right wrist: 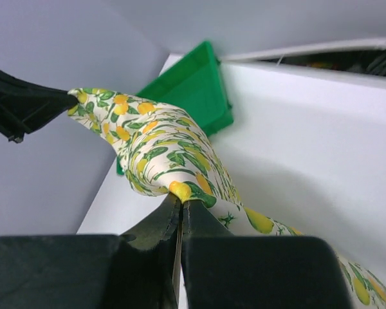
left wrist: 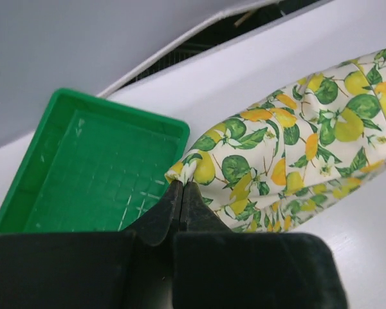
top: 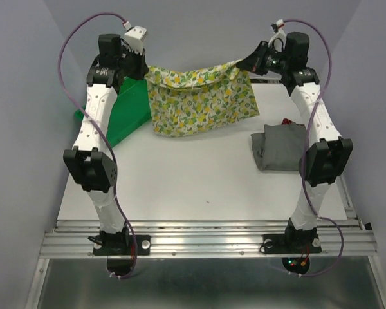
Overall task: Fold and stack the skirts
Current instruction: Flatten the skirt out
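Top view: above the far half of the white counter (top: 199, 187), your left tool (top: 143, 67) and right tool (top: 248, 64) hold the lemon-print skirt (top: 199, 103) stretched between them; the grey skirt (top: 280, 147) lies folded at right. Left wrist: jaws pinched shut on one corner. Right wrist: likewise, on the other corner.

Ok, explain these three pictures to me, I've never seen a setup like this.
Two robot arms are bolted to the near edge of a table. The wide picture looks down from above and behind them; the other two come from a camera on each wrist. The left pincer and right pincer, both shut, each pinch one end of the lemon-print skirt, holding it up between them. On the table lie a folded grey skirt and a green tray.
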`<state>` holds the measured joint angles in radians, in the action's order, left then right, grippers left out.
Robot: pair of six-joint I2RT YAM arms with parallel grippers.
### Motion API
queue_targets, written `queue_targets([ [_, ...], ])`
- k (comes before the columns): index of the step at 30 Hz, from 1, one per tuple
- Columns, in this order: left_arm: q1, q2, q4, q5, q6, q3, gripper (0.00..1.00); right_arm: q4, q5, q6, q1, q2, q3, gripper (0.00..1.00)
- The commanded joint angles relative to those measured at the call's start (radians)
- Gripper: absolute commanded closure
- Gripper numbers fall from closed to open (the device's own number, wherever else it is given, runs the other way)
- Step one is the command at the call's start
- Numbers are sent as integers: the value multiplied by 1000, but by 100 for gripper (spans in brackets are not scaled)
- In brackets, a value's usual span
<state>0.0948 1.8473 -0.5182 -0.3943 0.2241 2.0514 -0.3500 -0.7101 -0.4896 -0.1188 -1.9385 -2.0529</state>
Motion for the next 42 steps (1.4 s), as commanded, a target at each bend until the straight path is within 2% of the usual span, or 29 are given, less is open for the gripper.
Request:
queue_targets([
  [1, 0, 51, 36, -72, -54, 295, 100, 89, 75, 25, 38, -60, -255, 99],
  [3, 0, 38, 75, -77, -52, 270, 100, 101, 74, 25, 47, -71, -303, 99],
  [5, 0, -43, 162, -92, -34, 183, 100, 114, 54, 29, 56, -45, -288, 99],
  [6, 0, -112, 194, -103, -23, 58, 100, 117, 46, 31, 56, -25, -256, 99],
  [7, 2, -141, 214, -124, -8, -1, 100, 120, 16, 49, 56, -1, -212, 99],
  [11, 8, -229, 130, -135, 131, -248, 100, 143, -57, 91, 56, 163, 181, 99],
  [12, 9, -255, 97, -136, 155, -363, 100, 135, -77, 129, 56, 209, 344, 99],
  [14, 13, -278, 64, -146, 210, -483, 100, 73, -81, 170, 56, 234, 474, 99],
  [16, 14, -298, 15, -143, 260, -691, 100, 24, -84, 206, 56, 254, 635, 99],
  [17, 14, -296, -3, -141, 279, -692, 100, 5, -91, 210, 56, 262, 684, 99],
  [19, 16, -301, -48, -123, 333, -819, 100, -20, -103, 244, 45, 277, 816, 99],
  [23, 14, -330, -43, -57, 376, -993, 100, -121, -89, 331, -22, 285, 959, 99],
  [27, 13, -332, -81, -14, 409, -1030, 100, -239, -124, 417, -44, 263, 1031, 99],
  [29, 11, -345, -117, 2, 454, -1037, 100, -296, -143, 512, -54, 265, 1036, 98],
  [30, 13, -356, -137, 2, 474, -1039, 94, -378, -153, 541, -55, 266, 1013, 83],
  [31, 7, -385, -175, -5, 510, -1031, 66, -455, -169, 592, -55, 271, 976, 52],
  [32, 0, -402, -192, -11, 526, -1031, 50, -492, -172, 621, -55, 277, 976, 52],
  [33, -6, -443, -213, -15, 540, -1019, 43, -523, -167, 649, -55, 298, 923, 28],
  [34, -15, -465, -215, -17, 546, -1008, 39, -550, -152, 704, -55, 309, 892, 21],
  [35, -27, -480, -215, -6, 547, -989, 34, -596, -138, 730, -55, 318, 817, 8],
  [36, -32, -493, -209, 1, 540, -978, 32, -610, -128, 749, -55, 325, 817, 2],
  [38, -36, -507, -197, 17, 520, -932, 29, -616, -80, 798, -55, 322, 700, 1],
  [41, -29, -484, -160, 6, 454, -901, 28, -557, -42, 803, -70, 271, 619, 12],
  [42, -14, -455, -158, -4, 424, -883, 29, -540, -25, 807, -85, 251, 611, 22],
])
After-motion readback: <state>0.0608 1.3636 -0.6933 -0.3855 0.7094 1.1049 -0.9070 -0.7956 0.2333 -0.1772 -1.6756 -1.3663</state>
